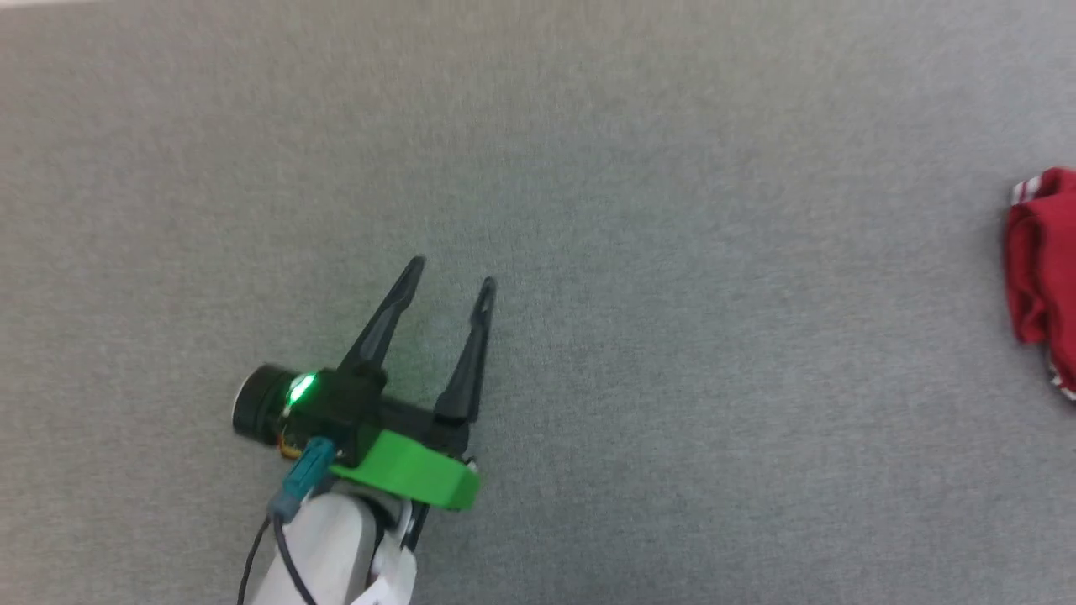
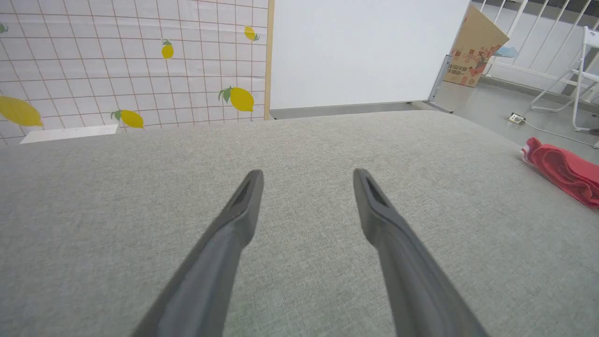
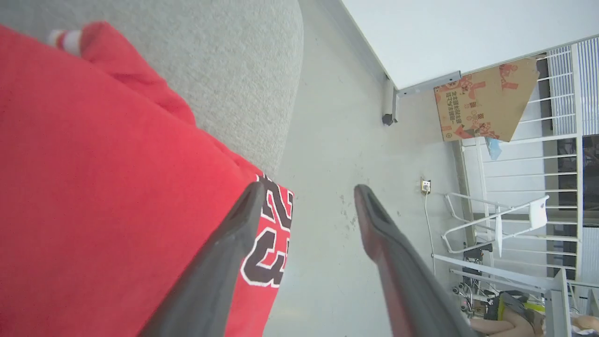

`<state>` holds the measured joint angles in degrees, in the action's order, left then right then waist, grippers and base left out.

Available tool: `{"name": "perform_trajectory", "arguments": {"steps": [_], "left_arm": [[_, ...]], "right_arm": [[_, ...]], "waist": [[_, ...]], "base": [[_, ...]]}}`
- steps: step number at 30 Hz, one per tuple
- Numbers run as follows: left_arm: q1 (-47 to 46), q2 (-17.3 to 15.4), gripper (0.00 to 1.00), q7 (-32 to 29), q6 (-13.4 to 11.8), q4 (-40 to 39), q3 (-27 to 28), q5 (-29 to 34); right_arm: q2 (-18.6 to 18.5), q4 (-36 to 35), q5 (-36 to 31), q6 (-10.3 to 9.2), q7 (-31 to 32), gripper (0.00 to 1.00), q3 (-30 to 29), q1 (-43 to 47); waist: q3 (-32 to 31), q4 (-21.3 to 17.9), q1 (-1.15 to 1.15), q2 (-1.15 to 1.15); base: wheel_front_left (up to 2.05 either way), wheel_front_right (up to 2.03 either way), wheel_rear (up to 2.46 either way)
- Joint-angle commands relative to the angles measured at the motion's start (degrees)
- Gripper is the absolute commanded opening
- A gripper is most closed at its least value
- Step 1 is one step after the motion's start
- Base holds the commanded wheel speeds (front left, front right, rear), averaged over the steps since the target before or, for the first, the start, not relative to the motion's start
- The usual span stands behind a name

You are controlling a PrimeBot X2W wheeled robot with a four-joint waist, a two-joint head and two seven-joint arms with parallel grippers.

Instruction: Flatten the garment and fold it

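Observation:
The red garment (image 1: 1046, 252) lies bunched at the right edge of the head view, with white stripe trim at its top corner. In the left wrist view the garment (image 2: 566, 171) is a crumpled roll far to the right. My left gripper (image 1: 451, 273) is open over bare grey surface, well to the garment's left, and its fingers (image 2: 307, 173) hold nothing. In the right wrist view the garment (image 3: 93, 164) hangs over the surface's edge, showing a black-and-white number print. My right gripper (image 3: 308, 186) is open just above that printed edge.
The grey padded surface (image 1: 672, 168) ends at a rounded edge (image 3: 281, 117) above the pale floor (image 3: 337, 140). On the floor are a cardboard box (image 2: 472, 47), a socket with cable (image 2: 516, 118) and a white folding chair (image 2: 580, 79). A lemon-patterned wall (image 2: 117, 61) stands behind.

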<state>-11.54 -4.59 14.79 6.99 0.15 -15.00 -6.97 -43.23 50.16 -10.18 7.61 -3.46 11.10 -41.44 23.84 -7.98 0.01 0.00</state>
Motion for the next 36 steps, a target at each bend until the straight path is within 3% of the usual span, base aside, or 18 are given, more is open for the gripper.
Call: {"name": "perform_trajectory", "arguments": {"steps": [1, 6, 7, 12, 19, 28, 36], "left_arm": [[1.5, 0.3, 1.0, 0.2, -0.4, 0.5, 0.8, -0.9], [5.2, 0.8, 1.0, 0.2, -2.0, 2.4, 3.7, -2.0], [6.3, 0.9, 1.0, 0.2, -2.9, 2.3, 5.1, -2.3], [8.8, 1.2, 1.0, 0.2, -4.6, 2.6, 7.7, -3.1], [11.6, 1.3, 1.0, 0.2, -7.0, 4.5, 10.6, -2.7], [14.4, 1.4, 1.0, 0.2, -8.0, 5.6, 12.3, -2.2], [16.4, 1.4, 1.0, 0.2, -7.5, 8.7, 12.2, -1.3]], "right_arm": [[1.4, -0.8, 0.0, -0.12, -0.8, 1.0, 0.1, -1.0], [5.4, -4.2, 2.7, -0.12, -4.4, 1.0, -1.6, 0.1], [8.1, -6.2, 3.8, -0.12, -5.3, 1.0, -2.3, 1.2], [14.6, -12.9, 6.3, -0.12, -7.3, 1.0, -5.1, 5.3], [24.3, -25.4, 10.0, -0.12, -9.3, 1.0, -10.8, 16.5], [37.7, -38.6, 11.5, -0.12, -10.5, 1.0, -16.7, 33.7], [40.3, -40.5, 15.1, -0.12, -11.1, 1.0, -15.0, 44.2]], "waist": [[-6.2, -0.3, -0.01, 0.0], [-12.6, 0.0, -0.01, 0.0], [-14.8, 0.2, -0.01, 0.0], [-18.5, 1.3, -0.01, 0.0], [-22.1, 3.5, -0.01, 0.0], [-24.8, 6.0, -0.01, 0.0], [-26.2, 7.1, -0.01, 0.0]], "base": [[0.0, 0.0, 0.0], [0.0, 0.0, 0.0], [0.0, 0.0, 0.0], [0.0, 0.0, 0.0], [0.0, 0.0, 0.0], [0.0, 0.0, 0.0], [0.0, 0.0, 0.0]]}}
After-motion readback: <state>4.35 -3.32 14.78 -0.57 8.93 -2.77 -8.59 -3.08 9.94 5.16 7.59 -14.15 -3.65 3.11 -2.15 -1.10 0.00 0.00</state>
